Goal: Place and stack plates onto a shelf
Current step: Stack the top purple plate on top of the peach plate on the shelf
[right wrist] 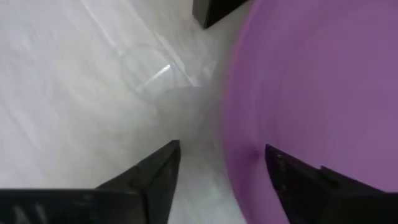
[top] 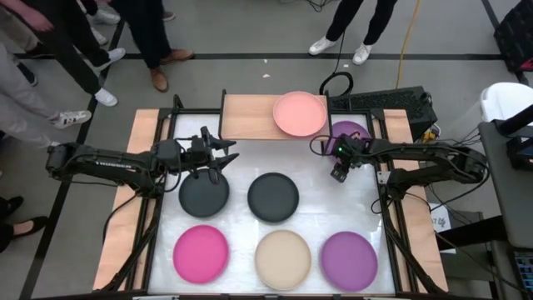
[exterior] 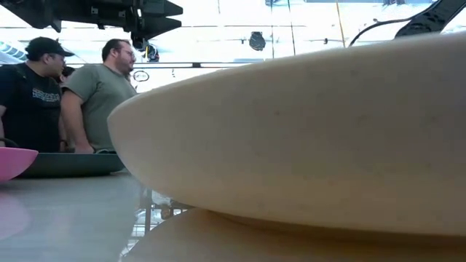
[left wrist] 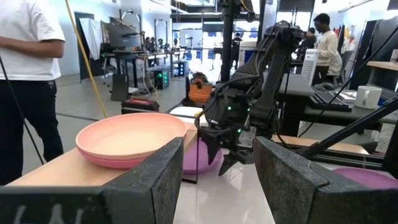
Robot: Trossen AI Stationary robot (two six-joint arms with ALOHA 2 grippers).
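Note:
A pale pink plate (top: 300, 114) lies on the wood-topped shelf (top: 250, 117) at the table's far edge. To the right of the shelf a purple plate (top: 356, 130) rests on the table. My right gripper (right wrist: 217, 177) points steeply down over its near-left rim (right wrist: 239, 155). It is open, with one finger over the plate and one over the white table; whether they touch does not show. My left gripper (left wrist: 217, 180) hangs open and level above a dark grey plate (top: 204, 196). A second dark grey plate (top: 273, 197) and magenta (top: 200, 252), cream (top: 283, 259) and purple (top: 349, 260) plates lie nearer.
The shelf's left half is bare wood. People stand beyond the table's far edge (top: 150, 42). A keyboard (top: 383, 102) and cables lie at the far right. White table shows between the two rows of plates (top: 241, 225).

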